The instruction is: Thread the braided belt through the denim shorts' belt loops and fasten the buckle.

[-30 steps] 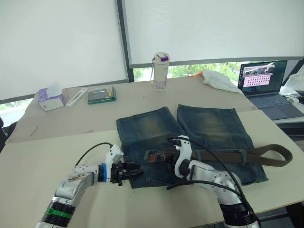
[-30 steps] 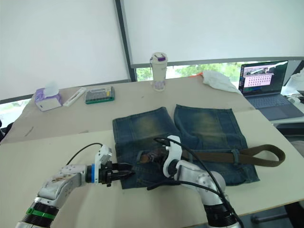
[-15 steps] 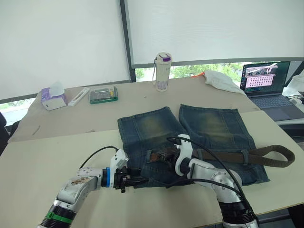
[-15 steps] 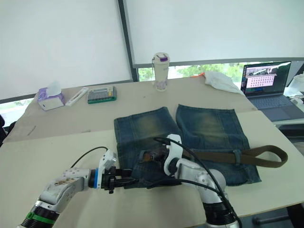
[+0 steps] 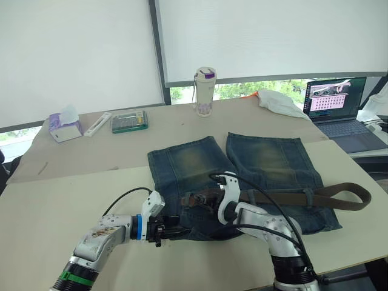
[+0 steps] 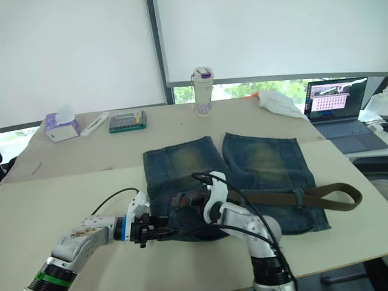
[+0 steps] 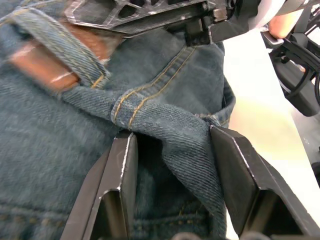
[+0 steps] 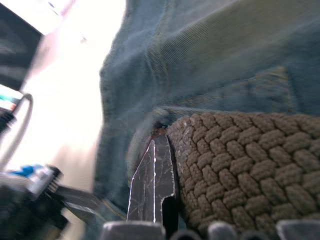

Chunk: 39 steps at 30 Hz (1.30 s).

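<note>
Braided belt (image 5: pixel 285 199) lies across the waistband of the denim shorts (image 5: pixel 242 176) on the table (image 5: pixel 60 200), its right end looping off past the right edge of the denim, its reddish-brown tip sitting near the left side of the waistband. Our right gripper (image 5: pixel 213 200) has its fingers closed on the woven strap there, and our left gripper (image 5: pixel 170 231) sits at the near-left corner of the shorts with its fingers apart around a raised fold of denim, not yet pinched. We judge the main risk to be the fabric: if the left fingers close on too little of that fold, or slip off it, the waistband would slide along with the strap as we push, and the tip would bunch against a belt loop (image 7: pixel 65 52) instead of passing under it. A hard pull could also drag the shorts toward the table's near edge. The head views give us the overall layout: how much strap is already through the right-hand loops and how much slack waits at the right. They cannot show the contact at the fingers. The left wrist view does, with the seamed fold between the two black fingers (image 7: pixel 117 185) and the leather tip (image 7: pixel 37 67) tucked under a denim strip just beyond. The right wrist view shows the weave pressed against one finger (image 8: pixel 155 185).
</note>
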Tool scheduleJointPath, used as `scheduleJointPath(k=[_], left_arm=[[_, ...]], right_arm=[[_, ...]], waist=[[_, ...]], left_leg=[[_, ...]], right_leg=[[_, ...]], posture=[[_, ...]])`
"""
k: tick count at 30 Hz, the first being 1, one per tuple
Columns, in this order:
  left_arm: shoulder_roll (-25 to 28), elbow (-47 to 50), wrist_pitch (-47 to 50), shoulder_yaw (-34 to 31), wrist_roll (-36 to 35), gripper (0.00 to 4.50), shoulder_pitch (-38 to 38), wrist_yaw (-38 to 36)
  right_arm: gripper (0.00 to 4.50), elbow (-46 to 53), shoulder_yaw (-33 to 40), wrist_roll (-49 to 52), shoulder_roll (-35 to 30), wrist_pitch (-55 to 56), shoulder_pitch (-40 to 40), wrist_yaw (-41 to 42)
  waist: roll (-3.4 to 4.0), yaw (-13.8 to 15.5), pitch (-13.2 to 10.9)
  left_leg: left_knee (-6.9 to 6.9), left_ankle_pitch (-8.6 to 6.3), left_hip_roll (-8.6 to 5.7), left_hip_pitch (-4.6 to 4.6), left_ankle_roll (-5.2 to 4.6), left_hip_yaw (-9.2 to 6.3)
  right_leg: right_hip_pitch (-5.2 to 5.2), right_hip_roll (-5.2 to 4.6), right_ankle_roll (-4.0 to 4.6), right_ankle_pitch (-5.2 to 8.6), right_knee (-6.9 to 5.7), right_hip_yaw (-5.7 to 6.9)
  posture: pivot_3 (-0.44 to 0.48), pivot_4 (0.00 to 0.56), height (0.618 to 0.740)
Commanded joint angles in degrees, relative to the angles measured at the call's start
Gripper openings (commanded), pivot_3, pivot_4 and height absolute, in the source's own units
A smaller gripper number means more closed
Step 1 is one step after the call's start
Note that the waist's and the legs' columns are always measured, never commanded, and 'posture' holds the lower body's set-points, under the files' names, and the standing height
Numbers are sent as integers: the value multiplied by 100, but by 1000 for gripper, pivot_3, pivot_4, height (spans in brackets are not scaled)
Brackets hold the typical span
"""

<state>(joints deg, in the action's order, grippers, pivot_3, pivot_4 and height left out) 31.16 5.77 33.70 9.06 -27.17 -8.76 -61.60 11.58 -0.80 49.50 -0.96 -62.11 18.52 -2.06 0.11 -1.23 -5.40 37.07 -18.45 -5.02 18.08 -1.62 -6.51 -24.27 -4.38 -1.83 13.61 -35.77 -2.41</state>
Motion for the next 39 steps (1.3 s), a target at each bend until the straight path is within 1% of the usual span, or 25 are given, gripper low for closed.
scheduleJointPath(k=[1,3,4,7,11,18,21,24,27,28,30,31,32,33,36,37,39], left_arm=[[-15,42,192,-134,-155,2356,-56,85],[-20,19,331,-291,-256,2356,-91,179],[-60,-10,510,-468,-415,2356,-131,291],[-216,-108,1269,-1103,-1065,2356,-343,701],[-356,-213,2251,-1680,-1785,2356,-649,1150],[-692,-435,2941,-2079,-2249,2356,-1005,1748],[-679,-364,3056,-2071,-2327,2356,-1009,1778],[-665,-430,3076,-2139,-2382,1570,-1062,1856],[-616,-500,3050,-2157,-2360,508,-1117,1852],[-597,-493,2989,-2127,-2306,276,-1120,1842],[-585,-489,2902,-2096,-2236,276,-1124,1847],[-482,-415,2900,-2001,-2250,276,-1083,1638],[-437,-354,2960,-1967,-2311,894,-1053,1544],[-453,-343,2982,-1994,-2343,1145,-1044,1588],[-540,-437,2947,-2087,-2319,2201,-1083,1820],[-503,-449,2941,-2079,-2316,2466,-1068,1771],[-438,-454,2971,-2069,-2341,2466,-1035,1682]], right_arm=[[0,-231,153,158,231,169,163,404],[0,-211,263,305,273,88,179,573],[0,-145,299,381,285,34,172,654],[0,51,330,556,251,-141,136,839],[0,218,357,720,229,-220,83,967],[0,334,355,780,189,-242,49,982],[0,364,388,762,174,-218,30,952],[0,402,405,727,121,-218,13,934],[0,427,436,705,76,-197,-19,905],[0,428,448,711,64,-191,-26,901],[0,429,461,721,47,-186,-32,899],[0,434,467,726,43,-185,-34,895],[0,436,470,728,38,-187,-33,895],[0,439,469,728,31,-186,-33,896],[0,449,476,734,20,-180,-33,903],[0,450,479,736,20,-175,-33,901],[0,445,491,740,17,-167,-24,904]], waist=[[0,-5,0],[1,-10,0],[1,-12,-1],[2,-21,-2],[2,-33,-2],[2,-61,-2],[2,-71,-2],[2,-69,-2],[2,-53,-2],[2,-52,-2],[2,-54,-2],[2,-54,-2],[2,-59,-2],[2,-61,-2],[2,-37,-2],[2,-32,-2],[2,-29,-2]], left_leg=[[0,0,0,0,0,0],[-1,1,0,0,2,-1],[-2,1,0,1,2,-1],[-2,1,0,6,2,-1],[-1,2,-1,10,3,-3],[-1,5,-2,9,7,-3],[-1,5,-2,10,9,-4],[-2,6,-2,10,9,-5],[-1,6,-3,10,10,-6],[-1,6,-4,10,10,-5],[-1,6,-4,10,10,-5],[-2,6,-4,10,10,-5],[-2,6,-4,10,10,-5],[-2,7,-3,10,11,-5],[-2,7,-4,10,11,-5],[-1,7,-4,10,11,-5],[-1,7,-4,10,11,-5]], right_leg=[[-1,0,0,0,0,1],[-2,2,0,0,0,2],[-3,2,0,0,-2,2],[-9,2,0,0,-9,3],[-10,2,0,0,-12,8],[-11,2,0,0,-13,10],[-11,1,0,0,-13,7],[-11,1,0,0,-12,6],[-10,0,0,0,-11,7],[-10,0,0,0,-10,7],[-10,0,0,0,-10,6],[-10,0,0,0,-10,6],[-11,0,0,0,-10,6],[-11,1,0,-1,-10,5],[-10,-1,0,0,-9,5],[-9,-1,0,0,-9,5],[-10,-1,0,0,-8,5]], posture=[[0,150,740],[0,150,740],[0,150,740],[0,150,740],[0,150,740],[0,150,740],[0,150,740],[0,150,740],[0,150,740],[0,150,740],[0,150,740],[0,150,740],[0,150,740],[0,150,740],[0,150,740],[0,150,740],[0,150,740]])
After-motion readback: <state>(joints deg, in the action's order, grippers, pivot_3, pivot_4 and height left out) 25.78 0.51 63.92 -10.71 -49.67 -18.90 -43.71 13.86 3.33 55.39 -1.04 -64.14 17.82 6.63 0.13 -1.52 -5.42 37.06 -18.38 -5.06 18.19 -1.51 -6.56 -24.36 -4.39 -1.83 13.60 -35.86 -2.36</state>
